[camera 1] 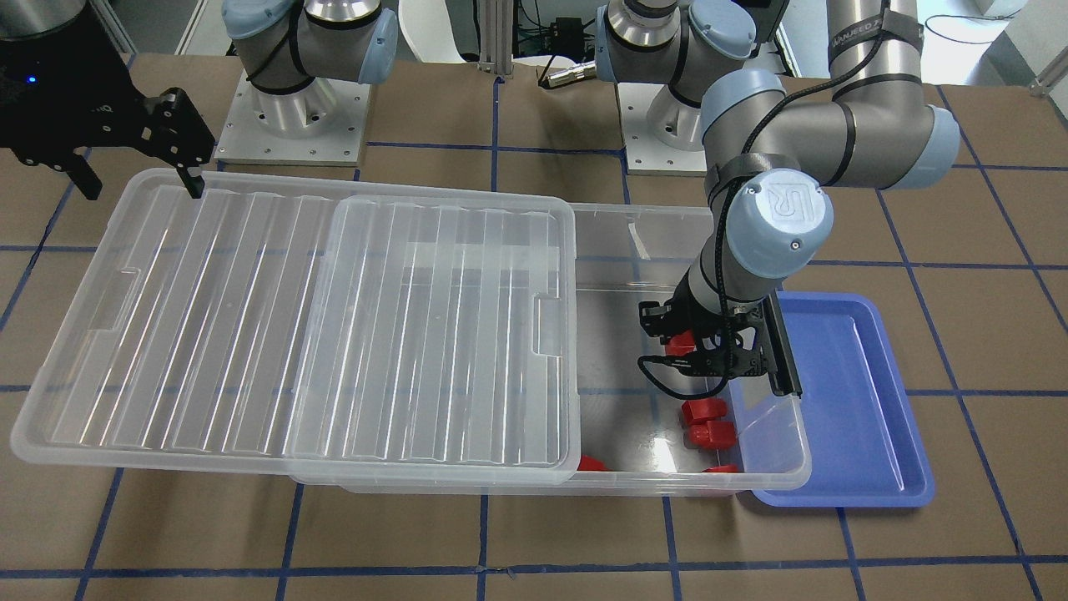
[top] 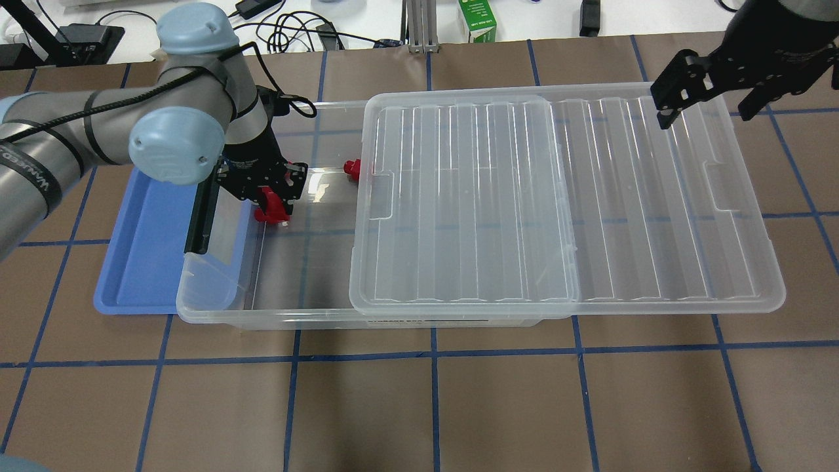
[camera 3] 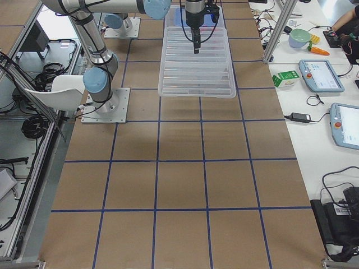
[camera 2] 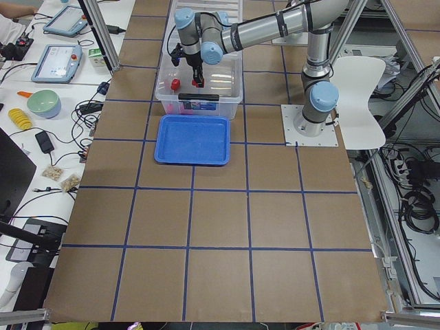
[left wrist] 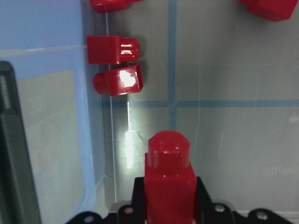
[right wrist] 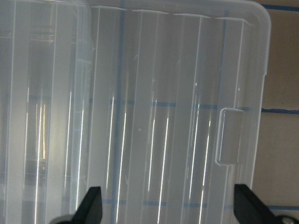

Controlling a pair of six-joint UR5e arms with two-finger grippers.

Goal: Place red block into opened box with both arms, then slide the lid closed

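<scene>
The left gripper [top: 269,200] is clamped on the red block [left wrist: 168,179], well above the floor of the uncovered nine-o'clock end of the box [top: 262,316] in the overhead view. Placing is in hand: it likely needs to go lower, release and lift clear. The right gripper [top: 706,113], spread wide and empty, hovers over the two-o'clock corner of the lid [top: 655,210].

— What's your tally on the feeds?
— I count five blocks [camera 1: 680,342] [camera 1: 703,409] [camera 1: 711,433] [camera 1: 591,462] [camera 1: 721,469], one box [camera 1: 667,484], one lid [camera 1: 250,317], one tray [camera 1: 843,401], and two arms [camera 1: 868,125] [camera 1: 309,33].
— Five blocks, you're sure?
— Yes, five by my count.
</scene>
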